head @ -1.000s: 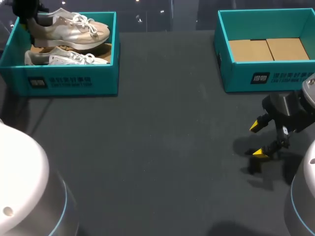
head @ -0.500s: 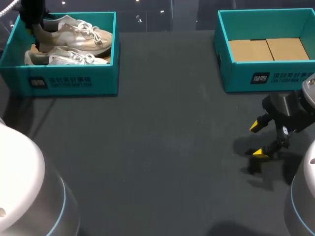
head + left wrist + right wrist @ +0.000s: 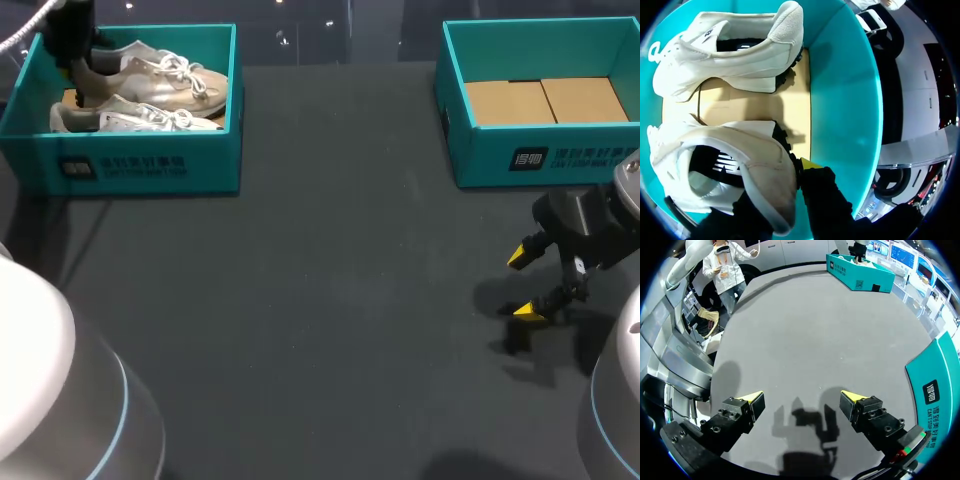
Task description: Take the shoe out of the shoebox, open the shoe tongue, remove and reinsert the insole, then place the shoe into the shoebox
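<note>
Left gripper (image 3: 790, 181) clamps the heel of one shoe (image 3: 735, 165) inside the shoebox (image 3: 845, 100), beside a second shoe (image 3: 730, 55). Right gripper (image 3: 527, 285) hangs well apart from that shoebox, fingers spread.

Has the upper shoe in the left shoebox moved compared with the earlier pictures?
Yes. In the head view the upper shoe has come down against the back rim of the shoebox, nearer to the other shoe lying in it.

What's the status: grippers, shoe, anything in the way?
Left gripper shut on shoe at the heel, inside shoebox. Right gripper open over table. Second shoe beside it in the box.
</note>
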Controlling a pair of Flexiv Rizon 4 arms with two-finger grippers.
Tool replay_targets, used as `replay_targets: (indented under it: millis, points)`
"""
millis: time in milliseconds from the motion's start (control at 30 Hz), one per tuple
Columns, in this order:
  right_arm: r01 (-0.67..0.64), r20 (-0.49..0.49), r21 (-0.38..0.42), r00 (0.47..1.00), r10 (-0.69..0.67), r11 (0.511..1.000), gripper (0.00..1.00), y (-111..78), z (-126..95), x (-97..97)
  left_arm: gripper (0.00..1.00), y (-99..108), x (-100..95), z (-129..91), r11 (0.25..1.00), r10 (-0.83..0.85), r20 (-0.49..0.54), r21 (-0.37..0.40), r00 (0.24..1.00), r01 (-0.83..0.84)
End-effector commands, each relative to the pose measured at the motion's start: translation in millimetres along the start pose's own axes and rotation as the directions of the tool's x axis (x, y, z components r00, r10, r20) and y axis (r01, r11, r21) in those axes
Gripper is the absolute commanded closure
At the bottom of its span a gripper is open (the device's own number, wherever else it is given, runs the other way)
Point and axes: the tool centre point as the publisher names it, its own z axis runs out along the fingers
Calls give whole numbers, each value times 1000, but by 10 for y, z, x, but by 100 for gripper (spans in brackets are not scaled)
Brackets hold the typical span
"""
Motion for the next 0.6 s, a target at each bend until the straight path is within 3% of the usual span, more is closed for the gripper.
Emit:
replay_targets:
  millis: [33,200,233,267,600]
  points:
    - [0,2,2,1000,0,1000,0,-4,-3,13,100,33,1,66,1000,1,2,-1,1000,-1]
    - [0,2,2,1000,0,1000,0,-4,-3,13,100,25,-10,126,1000,2,-4,-2,1000,-2]
    - [0,2,2,1000,0,1000,0,-4,-3,13,88,22,-12,135,1000,2,-4,-1,1000,-2]
    - [0,2,2,1000,0,1000,0,-4,-3,13,85,18,-16,144,1000,3,-5,-1,1000,-3]
    - [0,2,2,1000,0,1000,0,-4,-3,13,81,7,-43,215,1000,1,2,3,1000,-1]
